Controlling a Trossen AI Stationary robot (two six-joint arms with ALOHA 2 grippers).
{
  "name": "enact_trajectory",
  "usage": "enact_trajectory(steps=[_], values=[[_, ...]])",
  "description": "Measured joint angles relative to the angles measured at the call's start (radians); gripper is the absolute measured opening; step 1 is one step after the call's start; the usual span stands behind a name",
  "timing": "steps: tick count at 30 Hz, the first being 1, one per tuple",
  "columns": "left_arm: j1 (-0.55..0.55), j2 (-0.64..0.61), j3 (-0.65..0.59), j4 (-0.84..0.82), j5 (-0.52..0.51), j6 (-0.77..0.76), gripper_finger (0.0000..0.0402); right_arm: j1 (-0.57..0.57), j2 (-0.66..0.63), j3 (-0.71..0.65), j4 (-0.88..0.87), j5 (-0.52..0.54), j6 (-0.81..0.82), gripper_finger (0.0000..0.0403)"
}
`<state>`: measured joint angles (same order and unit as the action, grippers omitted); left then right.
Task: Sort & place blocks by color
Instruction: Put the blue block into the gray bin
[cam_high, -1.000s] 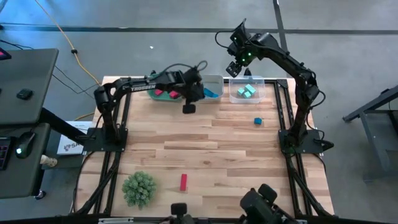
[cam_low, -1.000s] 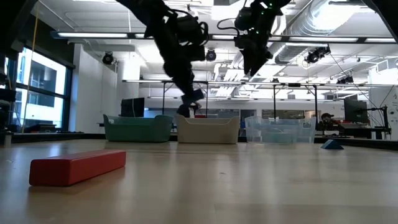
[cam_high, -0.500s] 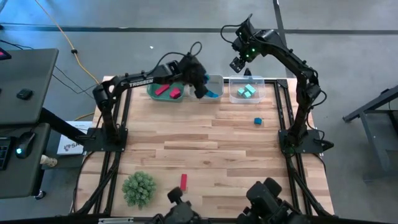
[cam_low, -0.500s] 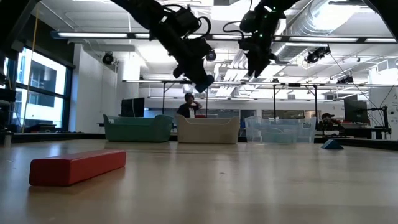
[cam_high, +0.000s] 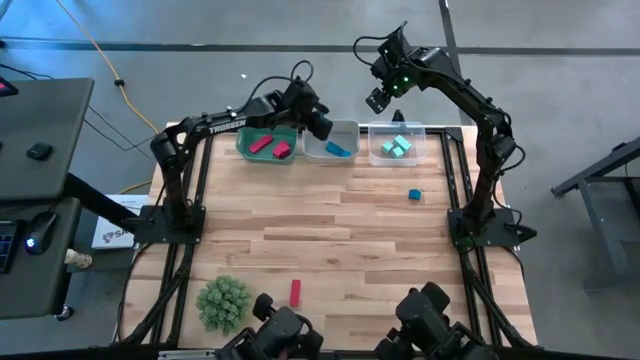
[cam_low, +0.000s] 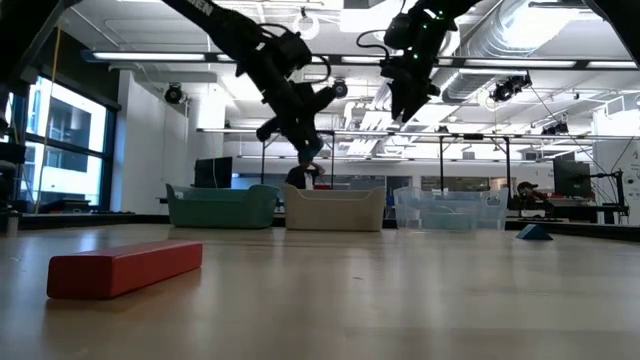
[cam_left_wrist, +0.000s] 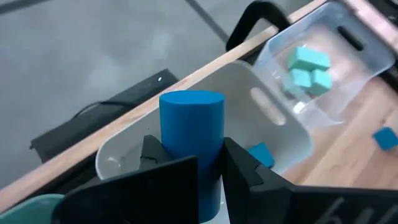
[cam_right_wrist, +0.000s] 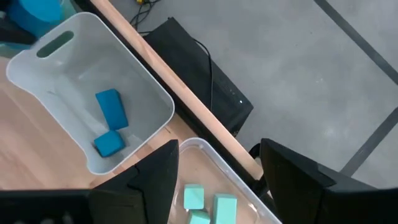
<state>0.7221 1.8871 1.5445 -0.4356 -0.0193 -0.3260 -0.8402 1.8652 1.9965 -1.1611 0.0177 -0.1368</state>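
Currently left gripper (cam_left_wrist: 186, 165) is clamped on a blue cylinder block (cam_left_wrist: 191, 134), up over the grey bin (cam_high: 330, 146) that already has two blue blocks (cam_right_wrist: 111, 121). Right gripper (cam_right_wrist: 217, 165) hangs half open, holding nothing, above the clear bin (cam_high: 397, 146) with mint blocks (cam_high: 397, 147). Green bin (cam_high: 266, 146) holds red blocks (cam_high: 268, 146). One red bar (cam_high: 295, 292) and one blue block (cam_high: 414, 195) lie loose on the table (cam_high: 340, 240).
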Motion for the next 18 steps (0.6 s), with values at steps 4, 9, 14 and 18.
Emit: enact_trajectory(steps=[4, 9, 14, 18], values=[[0.001, 0.038, 0.000, 0.000, 0.008, -0.019, 0.0000, 0.000, 0.000, 0.000, 0.003, 0.000, -0.002, 0.0216], [-0.008, 0.081, 0.000, -0.003, 0.018, -0.023, 0.0000, 0.000, 0.000, 0.000, 0.007, 0.000, -0.002, 0.0216], [-0.010, 0.127, 0.000, -0.009, 0.053, -0.040, 0.0000, 0.000, 0.000, 0.000, 0.007, 0.000, -0.002, 0.0216], [-0.010, 0.152, -0.001, -0.010, 0.060, -0.042, 0.0000, 0.000, 0.000, 0.000, 0.007, 0.000, -0.002, 0.0216]])
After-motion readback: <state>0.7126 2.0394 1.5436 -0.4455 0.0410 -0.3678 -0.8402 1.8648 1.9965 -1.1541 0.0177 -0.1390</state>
